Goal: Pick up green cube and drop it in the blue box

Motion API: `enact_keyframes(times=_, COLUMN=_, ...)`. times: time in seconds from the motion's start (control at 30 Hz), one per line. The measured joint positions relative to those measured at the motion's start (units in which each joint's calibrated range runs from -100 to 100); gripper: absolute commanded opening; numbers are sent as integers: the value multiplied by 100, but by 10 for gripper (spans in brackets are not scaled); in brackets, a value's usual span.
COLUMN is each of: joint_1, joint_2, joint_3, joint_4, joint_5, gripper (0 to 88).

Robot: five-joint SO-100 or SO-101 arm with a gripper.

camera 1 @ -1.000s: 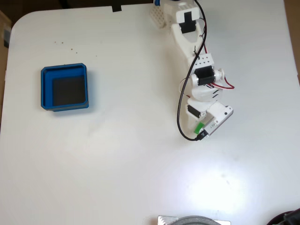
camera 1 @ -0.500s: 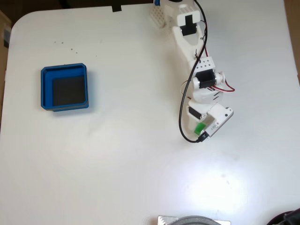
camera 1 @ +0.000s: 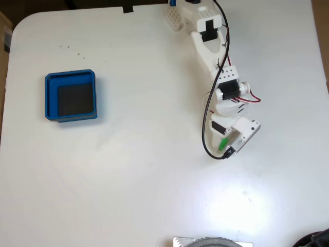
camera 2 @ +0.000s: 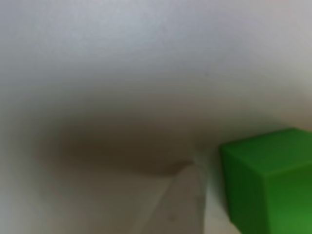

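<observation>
The green cube (camera 1: pixel 224 143) peeks out from under the wrist in the fixed view, on the right half of the table. My gripper (camera 1: pixel 227 146) points straight down over it, and the arm's own parts hide the fingers. In the other view the cube (camera 2: pixel 268 183) fills the lower right corner, blurred and very close. A pale fingertip (camera 2: pixel 183 200) lies just to its left. The jaws' spread does not show. The blue box (camera 1: pixel 71 96), with thick blue walls and a dark floor, sits far off at the left with nothing in it.
The white arm (camera 1: pixel 216 56) runs down from its base at the table's top edge, trailing a black cable (camera 1: pixel 205 135). A grey round object (camera 1: pixel 213 242) pokes in at the bottom edge. White tabletop stretches between the gripper and the box.
The arm has stretched a little further down and to the right. The visible green patch has shifted the same way and become smaller.
</observation>
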Motion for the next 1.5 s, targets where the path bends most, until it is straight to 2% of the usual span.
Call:
enact_keyframes(times=1.03, joint_1=0, joint_2=0, joint_3=0, joint_4=0, joint_5=-20, gripper=276)
enact_keyframes(times=1.13, joint_1=0, joint_2=0, joint_3=0, joint_4=0, joint_5=-10, gripper=244)
enact_keyframes(times=1.37, joint_1=7, joint_2=0, joint_3=0, joint_4=0, joint_5=-10, gripper=89)
enact_keyframes(times=1.5, joint_1=0, joint_2=0, joint_3=-9, joint_4=0, joint_5=-10, gripper=42)
